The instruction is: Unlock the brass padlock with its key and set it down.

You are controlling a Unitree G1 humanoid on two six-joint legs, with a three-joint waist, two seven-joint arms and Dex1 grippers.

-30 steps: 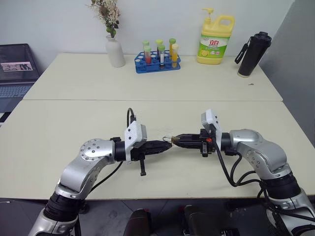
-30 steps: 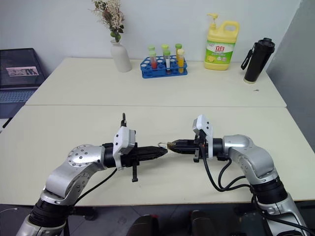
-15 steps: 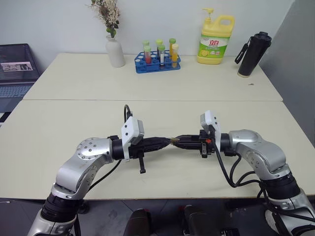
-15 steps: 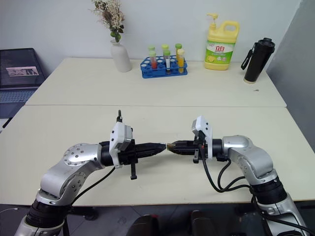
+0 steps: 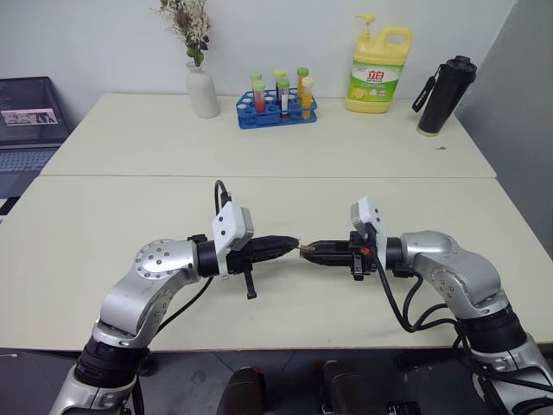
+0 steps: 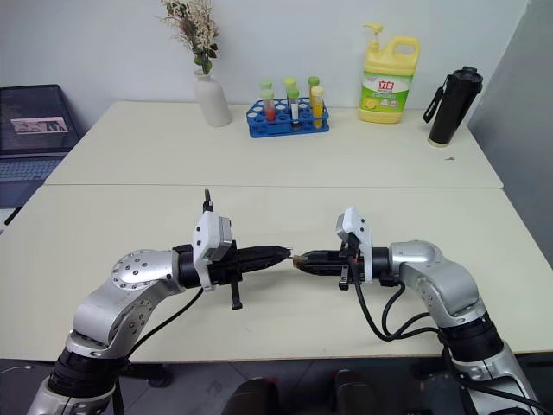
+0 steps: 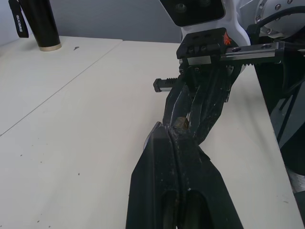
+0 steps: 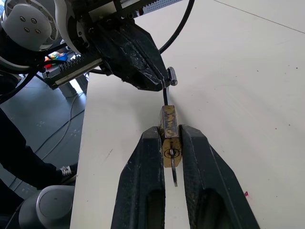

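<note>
The brass padlock (image 8: pixel 169 137) is clamped between my right gripper's (image 8: pixel 170 143) fingers, a little above the table (image 5: pixel 112 216) near its front edge. A thin silvery key (image 8: pixel 174 178) sticks out of the keyhole on the padlock's face. The padlock's shackle (image 8: pixel 166 98) runs straight out to my left gripper (image 5: pixel 292 245), which is shut on the shackle's end. Both grippers lie almost level and meet tip to tip, left (image 7: pixel 166 133) facing right (image 5: pixel 308 250). In the left wrist view the padlock (image 7: pixel 180 123) shows as a small brass spot just past my shut fingers.
Along the far table stand a white vase (image 5: pixel 203 91) with dried flowers, a blue test-tube rack (image 5: pixel 278 108), a yellow detergent bottle (image 5: pixel 378 69) and a black flask (image 5: pixel 443 95). A laptop (image 5: pixel 26 130) sits off the left edge.
My left gripper has lifted slightly and closed in on the shackle, so the silver loop seen between the tips a second ago is now covered. The right arm has moved only slightly.
</note>
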